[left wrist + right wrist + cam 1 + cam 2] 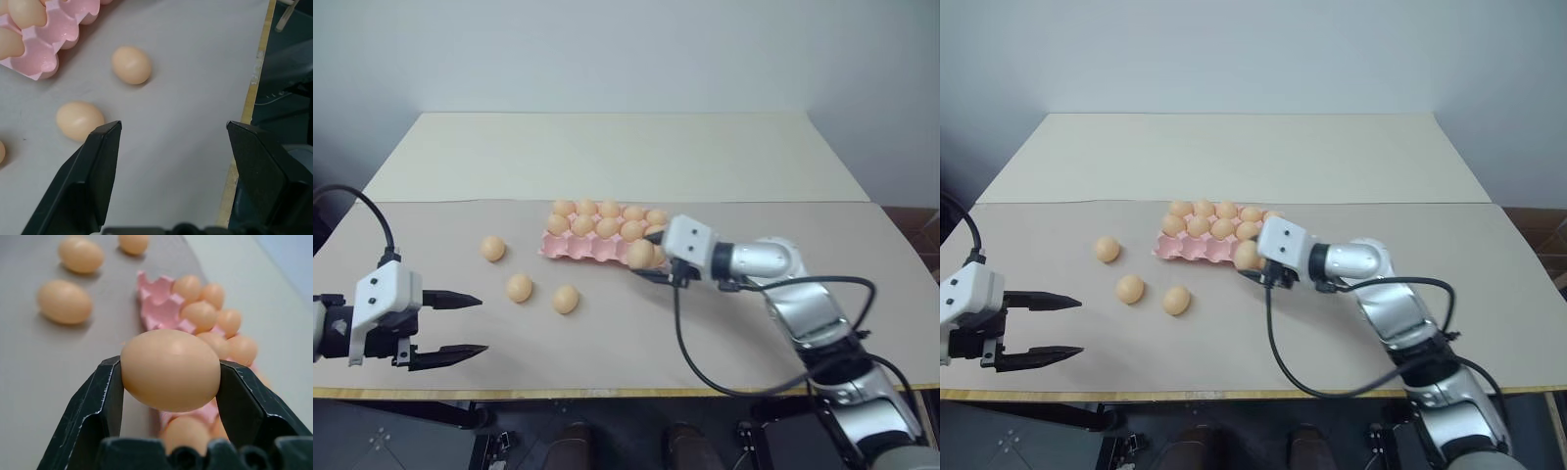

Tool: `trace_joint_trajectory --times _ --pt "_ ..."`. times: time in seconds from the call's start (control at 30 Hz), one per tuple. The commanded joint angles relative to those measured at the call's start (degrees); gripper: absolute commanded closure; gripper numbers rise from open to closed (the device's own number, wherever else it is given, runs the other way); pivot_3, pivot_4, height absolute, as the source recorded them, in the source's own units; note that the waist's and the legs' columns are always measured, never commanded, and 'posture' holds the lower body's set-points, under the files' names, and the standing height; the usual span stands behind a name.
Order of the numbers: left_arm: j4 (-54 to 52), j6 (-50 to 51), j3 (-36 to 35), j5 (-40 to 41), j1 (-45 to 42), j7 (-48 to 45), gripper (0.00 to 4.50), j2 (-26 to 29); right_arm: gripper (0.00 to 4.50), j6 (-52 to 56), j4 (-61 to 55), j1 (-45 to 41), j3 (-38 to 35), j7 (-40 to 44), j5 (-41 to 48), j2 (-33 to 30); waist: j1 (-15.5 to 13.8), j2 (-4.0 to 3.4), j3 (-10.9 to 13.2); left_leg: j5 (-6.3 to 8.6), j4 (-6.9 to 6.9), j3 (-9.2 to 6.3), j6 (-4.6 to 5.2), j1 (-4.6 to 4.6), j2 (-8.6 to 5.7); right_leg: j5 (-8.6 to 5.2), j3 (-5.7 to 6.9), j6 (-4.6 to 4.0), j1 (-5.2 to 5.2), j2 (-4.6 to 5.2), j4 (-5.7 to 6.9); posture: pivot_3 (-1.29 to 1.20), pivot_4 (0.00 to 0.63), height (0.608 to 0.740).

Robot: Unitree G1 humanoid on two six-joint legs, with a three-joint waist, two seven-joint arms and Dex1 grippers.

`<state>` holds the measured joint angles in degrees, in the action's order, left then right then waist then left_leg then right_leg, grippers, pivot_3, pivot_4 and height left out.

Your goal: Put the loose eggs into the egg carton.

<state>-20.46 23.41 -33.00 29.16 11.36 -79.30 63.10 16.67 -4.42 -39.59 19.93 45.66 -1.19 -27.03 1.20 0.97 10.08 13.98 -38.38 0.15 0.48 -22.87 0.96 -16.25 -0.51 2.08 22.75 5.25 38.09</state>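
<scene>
The pink egg carton (570, 250) lies mid-table with several pale orange eggs in its cups and bare cups at its near left end (161, 308). My right gripper (644, 257) hovers at the carton's near right corner, shut on one egg (170, 369). Three loose eggs rest on the table left of and in front of the carton: one (492, 248), a second (519, 287) and a third (566, 299). My left gripper (482, 323) stands open and empty near the table's front left, short of those eggs, two of which (131, 64) (79, 120) lie beyond its fingers.
The table's front edge (607, 392) runs just below my left gripper. A black cable (690, 343) loops from my right wrist over the table's near side. A paler surface (607, 157) extends behind the carton to the wall.
</scene>
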Motion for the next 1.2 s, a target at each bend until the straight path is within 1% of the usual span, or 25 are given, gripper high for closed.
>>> trace_joint_trajectory --times 0.03,0.17,0.27,0.33,0.37,0.43,0.47,0.57,0.7,0.8,1.0,1.1,1.2 --pt "-0.8 -0.9 -1.7 0.0 -0.5 0.6 0.77 0.4 1.83 -7.9 8.2 -3.4 1.4 -4.9 -5.3 3.0 -0.1 0.02 0.0 0.00 0.00 0.00 0.00 -0.02 0.00 0.00 0.00 0.00 0.02 0.00 0.00 0.00 0.150 0.740" --pt "-1.5 -0.8 -2.7 -0.1 0.5 0.7 0.77 0.1 1.83 -12.8 16.6 -6.0 2.1 -8.2 -8.7 6.1 0.0 0.04 0.0 -0.03 0.00 0.02 -0.04 -0.30 0.00 0.02 -0.04 -0.02 0.35 -0.01 0.10 0.00 0.150 0.740" --pt "-1.9 -0.6 -3.5 0.0 1.2 0.6 0.77 0.0 1.83 -16.7 19.6 -6.6 2.2 -8.6 -10.4 6.4 0.1 0.03 0.0 -0.03 0.00 0.04 -0.05 -0.34 0.01 0.02 -0.06 -0.02 0.41 -0.02 0.11 0.00 0.150 0.740" --pt "-1.9 -0.6 -3.7 -0.2 1.4 0.8 0.77 0.0 1.16 -18.3 21.1 -6.7 1.7 -8.3 -10.5 6.6 0.1 0.03 0.0 -0.03 0.00 0.05 -0.05 -0.34 0.01 0.02 -0.06 -0.02 0.41 -0.01 0.10 0.00 0.150 0.740" --pt "-1.9 -0.6 -3.7 -0.2 1.4 0.9 0.77 0.0 0.93 -18.8 21.6 -6.8 1.6 -8.2 -10.6 6.7 0.2 0.03 0.0 -0.03 0.00 0.05 -0.05 -0.32 0.02 0.02 -0.07 -0.02 0.40 -0.02 0.10 0.00 0.150 0.740" --pt "-1.9 -0.7 -3.7 -0.3 1.5 0.9 0.77 0.0 0.25 -20.3 21.5 -6.7 1.5 -9.1 -11.9 6.5 0.2 0.03 0.0 -0.03 0.00 0.05 -0.05 -0.29 0.02 0.02 -0.08 -0.03 0.39 -0.02 0.14 0.00 0.150 0.740" --pt "-1.9 -0.7 -3.7 -0.2 1.4 1.0 0.77 0.1 0.02 -20.4 20.6 -6.5 1.1 -8.7 -11.5 6.5 0.3 0.03 0.0 -0.03 0.00 0.05 -0.05 -0.29 0.03 0.03 -0.07 -0.03 0.39 -0.03 0.15 0.00 0.150 0.740" --pt "-1.8 -0.6 -3.7 0.2 1.2 1.1 0.77 0.2 0.02 -19.2 18.6 -6.3 -0.4 -8.1 -10.0 6.9 0.6 0.03 0.0 -0.03 0.00 0.05 -0.05 -0.29 0.03 0.03 -0.08 -0.04 0.40 -0.03 0.16 0.00 0.150 0.740" --pt "-1.4 -1.1 -3.2 0.1 0.7 1.1 0.77 0.3 0.02 -18.9 16.0 -5.3 -0.7 -6.5 -9.7 5.8 0.9 0.04 0.0 -0.03 0.01 0.04 -0.05 -0.30 0.03 0.03 -0.08 -0.04 0.40 -0.03 0.15 0.00 0.150 0.740" --pt "-1.3 -1.2 -3.1 0.1 0.4 1.1 0.77 0.2 0.02 -17.9 11.5 -3.7 -1.5 -3.7 -8.1 4.3 0.9 0.04 0.0 -0.03 0.01 0.04 -0.05 -0.31 0.04 0.03 -0.07 -0.04 0.40 -0.03 0.15 0.00 0.150 0.740" --pt "-1.0 -1.4 -3.2 0.1 0.6 1.0 0.77 0.0 0.02 -12.7 3.4 -1.5 -3.9 -1.1 -5.6 2.0 1.0 0.04 0.0 -0.03 0.01 0.03 -0.05 -0.29 0.05 0.03 -0.07 -0.04 0.39 -0.04 0.16 0.00 0.150 0.740" --pt "-0.9 -1.4 -3.8 -0.1 1.5 0.8 0.77 -0.2 0.02 -6.0 -4.2 0.0 -6.8 3.0 0.3 0.1 1.0 0.03 0.0 -0.03 0.01 0.03 -0.05 -0.30 0.06 0.03 -0.07 -0.04 0.40 -0.04 0.17 0.00 0.150 0.740" --pt "-0.2 -1.8 -5.1 -1.0 3.3 0.3 0.77 -0.2 0.02 2.3 -12.7 2.0 -11.1 9.3 9.7 -4.4 0.9 0.04 0.0 -0.03 0.02 0.03 -0.04 -0.34 0.05 0.03 -0.07 -0.03 0.40 -0.02 0.11 0.00 0.150 0.740"
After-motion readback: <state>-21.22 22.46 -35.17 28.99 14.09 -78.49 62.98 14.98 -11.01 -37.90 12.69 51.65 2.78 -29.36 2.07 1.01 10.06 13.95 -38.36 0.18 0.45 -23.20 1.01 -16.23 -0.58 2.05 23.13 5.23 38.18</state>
